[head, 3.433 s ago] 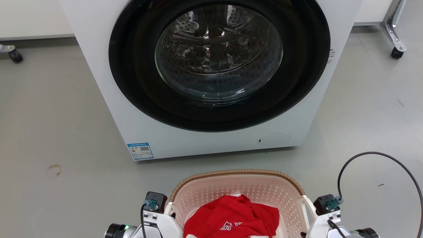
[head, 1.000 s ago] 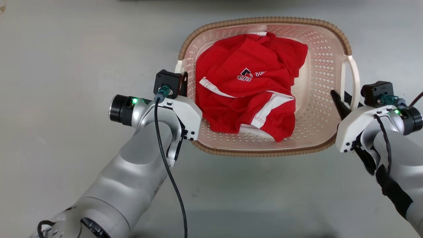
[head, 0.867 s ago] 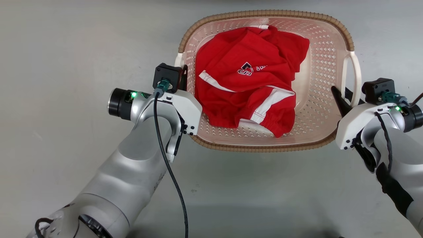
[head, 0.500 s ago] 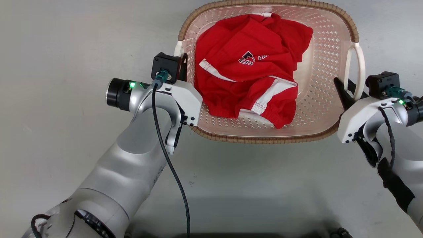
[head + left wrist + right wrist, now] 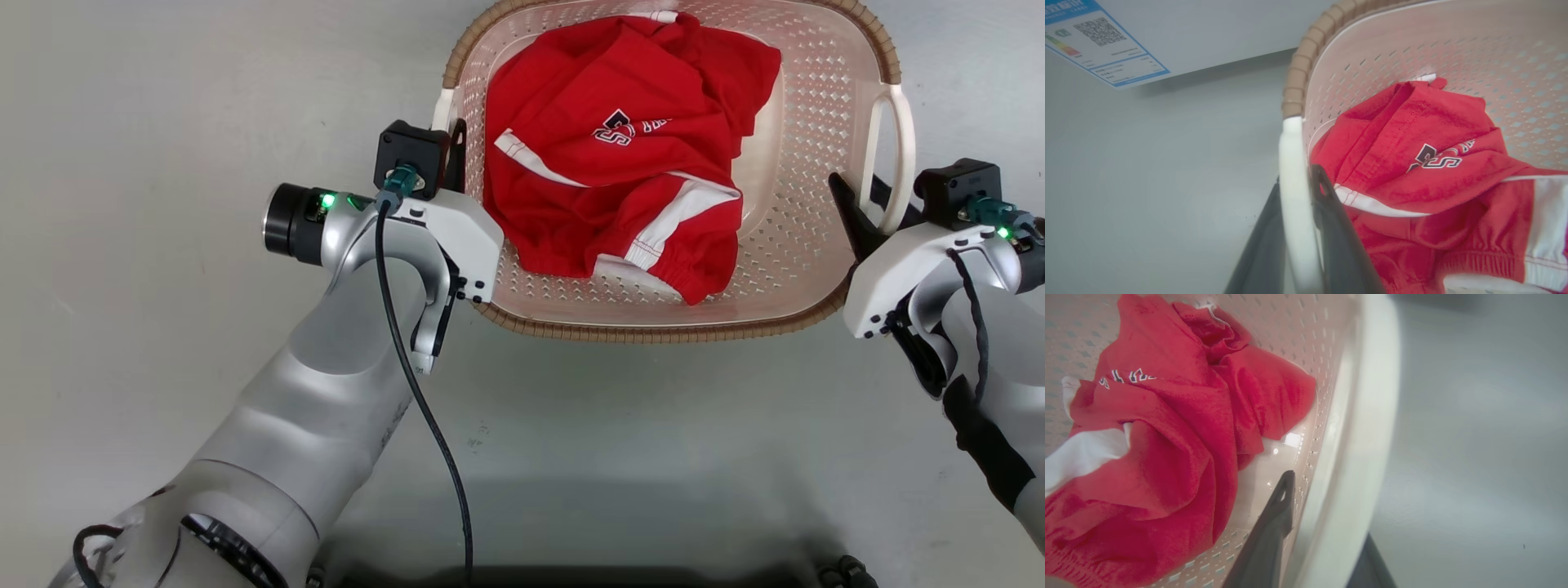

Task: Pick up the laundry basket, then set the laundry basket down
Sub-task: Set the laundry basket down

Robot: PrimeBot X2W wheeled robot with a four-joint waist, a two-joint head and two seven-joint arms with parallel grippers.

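Releasing the laundry basket (image 5: pixel 653 333), left gripper (image 5: pixel 1298 183) and right gripper (image 5: pixel 1331 498) jaws each opening around a white handle (image 5: pixel 898 139).

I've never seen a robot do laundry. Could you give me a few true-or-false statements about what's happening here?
1. A red garment lies in the laundry basket. True.
2. The left gripper has a finger on either side of a white handle. True.
3. The right gripper is pinching the garment. False: its fingers straddle the basket's other handle.
4. The basket's rim is blue. False: it is brown, with a woven look.
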